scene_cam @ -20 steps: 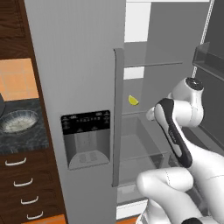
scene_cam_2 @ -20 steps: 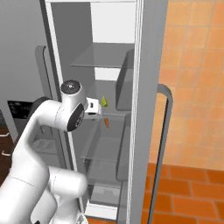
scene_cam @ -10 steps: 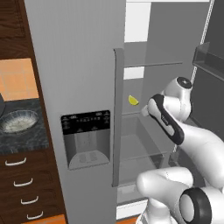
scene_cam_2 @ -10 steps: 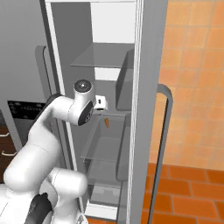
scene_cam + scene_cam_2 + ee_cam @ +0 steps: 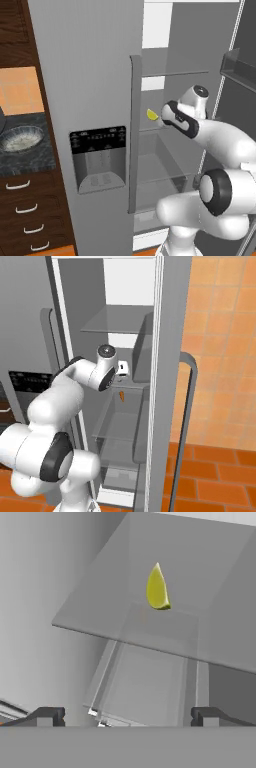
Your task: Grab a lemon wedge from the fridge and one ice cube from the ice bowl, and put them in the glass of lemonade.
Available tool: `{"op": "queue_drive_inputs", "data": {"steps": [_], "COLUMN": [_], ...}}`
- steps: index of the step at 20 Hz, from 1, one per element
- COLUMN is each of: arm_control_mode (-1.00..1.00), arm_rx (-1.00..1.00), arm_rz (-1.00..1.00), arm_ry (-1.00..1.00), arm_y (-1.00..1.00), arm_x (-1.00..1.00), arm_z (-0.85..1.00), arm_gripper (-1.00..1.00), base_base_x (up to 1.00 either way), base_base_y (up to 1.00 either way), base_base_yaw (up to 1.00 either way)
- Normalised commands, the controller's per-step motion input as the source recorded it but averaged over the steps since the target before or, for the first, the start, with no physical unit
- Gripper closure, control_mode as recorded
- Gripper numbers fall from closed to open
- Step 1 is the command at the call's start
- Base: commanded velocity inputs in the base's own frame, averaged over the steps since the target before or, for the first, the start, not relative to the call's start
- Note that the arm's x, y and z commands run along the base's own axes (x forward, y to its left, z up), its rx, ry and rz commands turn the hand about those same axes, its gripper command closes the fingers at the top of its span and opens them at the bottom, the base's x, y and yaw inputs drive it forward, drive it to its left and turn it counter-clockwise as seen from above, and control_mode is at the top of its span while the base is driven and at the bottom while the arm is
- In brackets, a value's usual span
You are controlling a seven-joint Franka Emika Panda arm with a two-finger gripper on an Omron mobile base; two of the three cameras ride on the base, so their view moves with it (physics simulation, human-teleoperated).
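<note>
Upper centre of hand view: lemon wedge (image 5: 157, 588) on glass fridge (image 5: 90, 75) shelf, untouched. Pincer (image 5: 127, 716) spread wide, empty. Best to centre on wedge, advance level, close gently.

Kitchen corner, tiled in warm orange, dark wood to your left.

Look left in your left base view: dark wood cabinets (image 5: 15, 30) run up the edge, and below them a speckled dark countertop (image 5: 47, 152) sits over dark wood drawers with pale curved handles (image 5: 22, 207). An orange backsplash (image 5: 20, 90) glows between cabinet and counter. Swing to your right base view and you've got an orange tiled wall (image 5: 225, 331) meeting a deeper red-orange tiled floor (image 5: 215, 476). The light is flat and even.
</note>
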Motion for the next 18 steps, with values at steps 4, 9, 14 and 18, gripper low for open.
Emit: {"op": "queue_drive_inputs", "data": {"steps": [4,9,14,18], "arm_control_mode": [-1.00,-1.00,-1.00,-1.00], "arm_rx": [0.00,0.00,0.00,0.00], "arm_rz": [0.00,0.00,0.01,0.03], "arm_ry": [0.00,0.00,0.00,0.00], "arm_y": [0.00,0.00,0.00,0.00], "arm_x": [0.67,0.63,0.56,0.56], "arm_z": [-0.11,-0.14,-0.22,-0.25], "arm_gripper": [-1.00,-1.00,-1.00,-1.00], "base_base_x": [0.00,0.00,0.00,0.00], "base_base_y": [0.00,0.00,0.00,0.00], "base_base_yaw": [0.00,0.00,0.00,0.00]}}
